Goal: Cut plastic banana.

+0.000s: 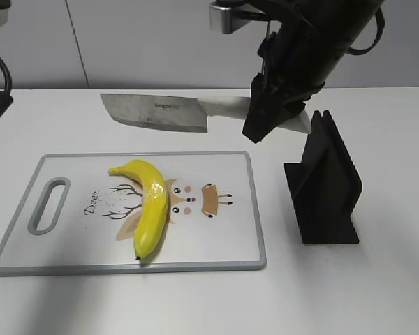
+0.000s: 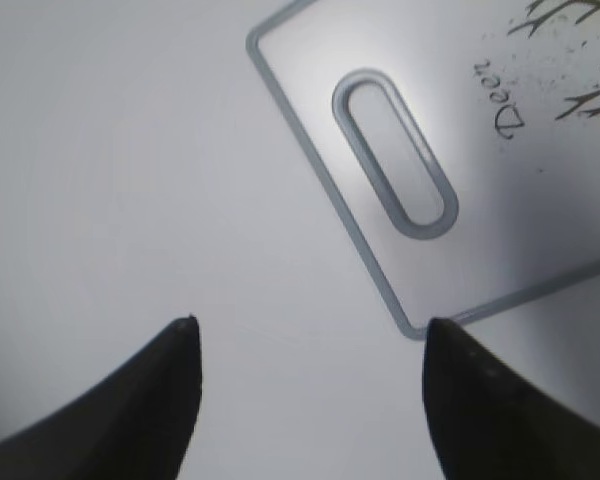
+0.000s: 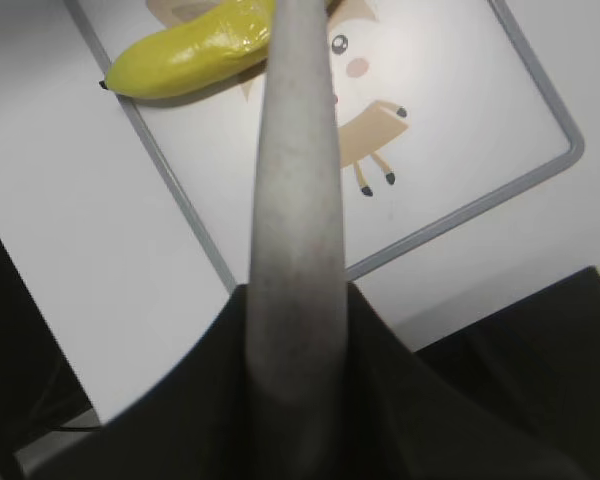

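Observation:
The plastic banana (image 1: 151, 206) lies whole on the cutting board (image 1: 230, 244), near its middle. It also shows in the right wrist view (image 3: 185, 55). My right gripper (image 1: 269, 115) is shut on the pale handle (image 3: 295, 230) of a cleaver, holding it level in the air. The steel blade (image 1: 153, 112) points left, above the board's far edge. My left gripper (image 2: 310, 340) is open and empty, above bare table just off the board's handle-slot corner (image 2: 395, 165).
A black knife stand (image 1: 325, 181) stands on the table right of the board. The board (image 2: 540, 190) has a deer drawing and a handle slot at its left end. White table surface lies all around.

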Tool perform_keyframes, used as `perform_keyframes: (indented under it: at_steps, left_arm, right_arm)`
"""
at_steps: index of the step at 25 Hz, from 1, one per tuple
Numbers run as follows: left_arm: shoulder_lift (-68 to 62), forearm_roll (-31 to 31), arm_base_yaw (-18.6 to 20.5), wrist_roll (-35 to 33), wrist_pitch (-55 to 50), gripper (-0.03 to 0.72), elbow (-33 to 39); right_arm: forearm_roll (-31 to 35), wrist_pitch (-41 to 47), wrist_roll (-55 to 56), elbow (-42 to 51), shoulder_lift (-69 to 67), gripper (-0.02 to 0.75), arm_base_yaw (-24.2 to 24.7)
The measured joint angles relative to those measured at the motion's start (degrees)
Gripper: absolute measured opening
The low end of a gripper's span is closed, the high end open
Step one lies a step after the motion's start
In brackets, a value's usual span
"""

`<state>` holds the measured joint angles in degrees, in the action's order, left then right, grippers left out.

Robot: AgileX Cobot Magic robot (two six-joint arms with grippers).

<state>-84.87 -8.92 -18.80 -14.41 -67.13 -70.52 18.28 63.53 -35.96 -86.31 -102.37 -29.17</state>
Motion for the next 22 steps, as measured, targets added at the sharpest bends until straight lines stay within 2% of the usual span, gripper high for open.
perform_keyframes:
  at_steps: [3, 6, 15, 18, 22]
  left_arm:
    - [0.5, -0.3, 0.0, 5.8, -2.1, 0.620, 0.2]
    - [3.5, 0.8, 0.0, 7.6, -2.1, 0.606, 2.6]
    - [21.2, 2.2, 0.0, 10.9, -1.1, 0.597, 18.4]
    - [27.8, 2.2, 0.0, 11.1, -0.9, 0.596, 24.1]
    - [38.2, 2.2, 0.0, 11.2, -0.9, 0.595, 30.4]
  right_arm:
    - [0.1, 2.8, 6.7, 0.1, 0.2, 0.163, 0.0]
    - [0.4, 2.5, 12.6, 3.5, 2.2, 0.163, -0.1]
    - [-0.3, -11.3, 27.1, 21.5, 17.1, 0.163, -0.1]
    - [-4.1, -14.2, 34.9, 24.1, 22.2, 0.163, -0.2]
    - [-13.3, -15.0, 48.2, 25.2, 27.2, 0.163, -0.2]
